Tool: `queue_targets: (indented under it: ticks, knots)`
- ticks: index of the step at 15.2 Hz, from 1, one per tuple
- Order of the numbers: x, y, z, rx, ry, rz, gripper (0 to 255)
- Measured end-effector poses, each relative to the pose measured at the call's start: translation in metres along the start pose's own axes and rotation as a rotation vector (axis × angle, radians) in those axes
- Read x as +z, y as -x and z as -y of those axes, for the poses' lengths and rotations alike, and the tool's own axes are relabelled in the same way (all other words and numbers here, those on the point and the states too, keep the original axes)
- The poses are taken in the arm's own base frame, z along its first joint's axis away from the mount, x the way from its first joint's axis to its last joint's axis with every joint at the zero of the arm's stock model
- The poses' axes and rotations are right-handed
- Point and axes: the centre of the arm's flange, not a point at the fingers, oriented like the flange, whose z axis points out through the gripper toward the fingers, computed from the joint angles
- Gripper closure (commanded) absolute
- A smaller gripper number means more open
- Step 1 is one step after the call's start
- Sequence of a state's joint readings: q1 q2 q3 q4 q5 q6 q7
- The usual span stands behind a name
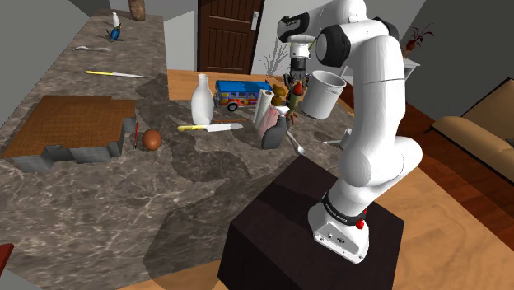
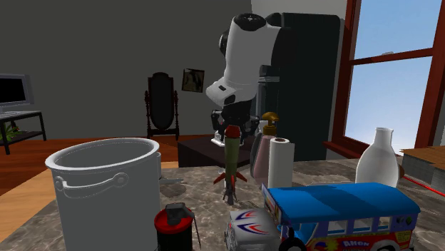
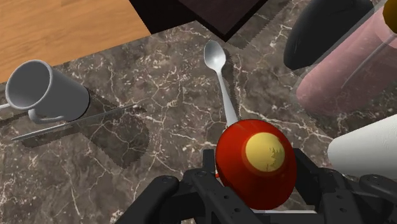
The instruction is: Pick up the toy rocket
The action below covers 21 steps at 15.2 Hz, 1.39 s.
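The toy rocket stands upright with an olive body, red fins and a red nose with a yellow tip. My black gripper comes down from above and is shut on the nose, one finger on each side. In the second exterior view the gripper clasps the rocket's top, and the tail hangs close to the marble counter; I cannot tell whether it touches. In the shoulder view the rocket sits under the hand between a paper roll and a grey bucket.
Close around the rocket are a grey bucket, a toy bus, a paper roll, a pink pump bottle and a white vase. A spoon, a mug and a knife lie beneath.
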<state>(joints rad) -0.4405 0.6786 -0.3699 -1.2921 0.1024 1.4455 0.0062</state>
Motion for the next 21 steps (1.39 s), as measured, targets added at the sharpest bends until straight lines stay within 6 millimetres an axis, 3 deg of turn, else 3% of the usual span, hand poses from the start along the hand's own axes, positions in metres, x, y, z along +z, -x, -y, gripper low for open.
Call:
queue_targets:
  ticks: [7,21]
  knots:
    - [-0.004,0.002,-0.001,0.0,0.001,0.001,255]
    - [-0.066,0.033,-0.011,0.001,0.001,0.001,255]
